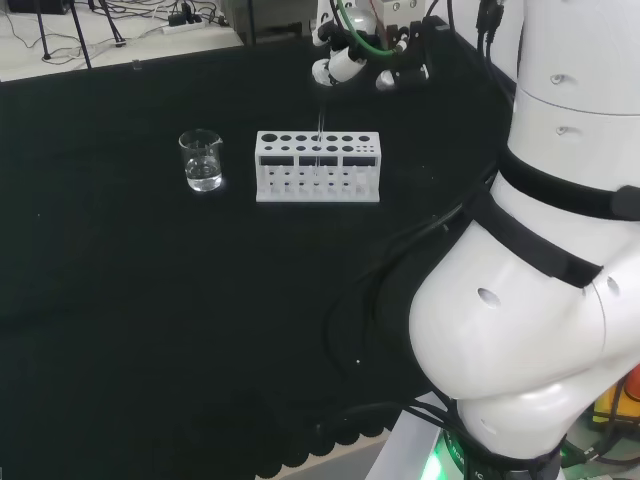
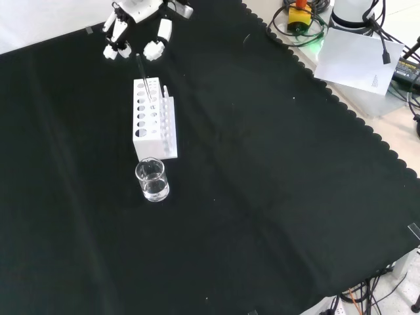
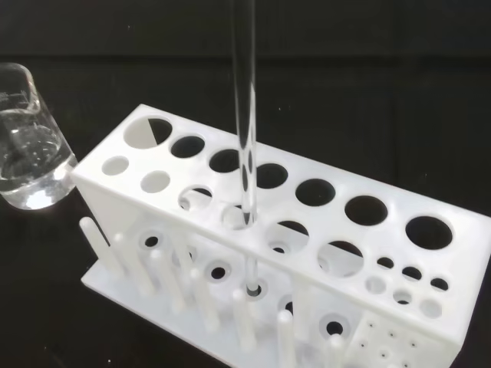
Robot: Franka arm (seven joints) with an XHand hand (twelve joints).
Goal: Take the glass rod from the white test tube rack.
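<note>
**Rod still seated in the rack, hand at its top**

Black cloth covers the whole bench, and on it stand 2 things: a white test tube rack and, just beside one end of it, a small beaker with some clear liquid at the bottom.

The glass rod stands nearly upright in one of the rack's middle holes. In the wrist view it passes through the top plate and its lower end sits in a socket of the bottom plate, so it has not cleared the rack yet.

The hand hangs directly above the rack, at the rod's upper end. In the front view its fingers point downward and are spread apart around the top of the rod. They are open and do not pinch it.

Risks from here, as I judge them:

1. A lift that is not straight up would press the rod against the rim of its hole. That could tip or drag the light rack, or bend and snap the glass.
2. The rod is smooth and thin. It could slide between the fingertips and drop back into the hole.
3. A rack that shifts sideways may knock the beaker and spill the liquid.
</note>
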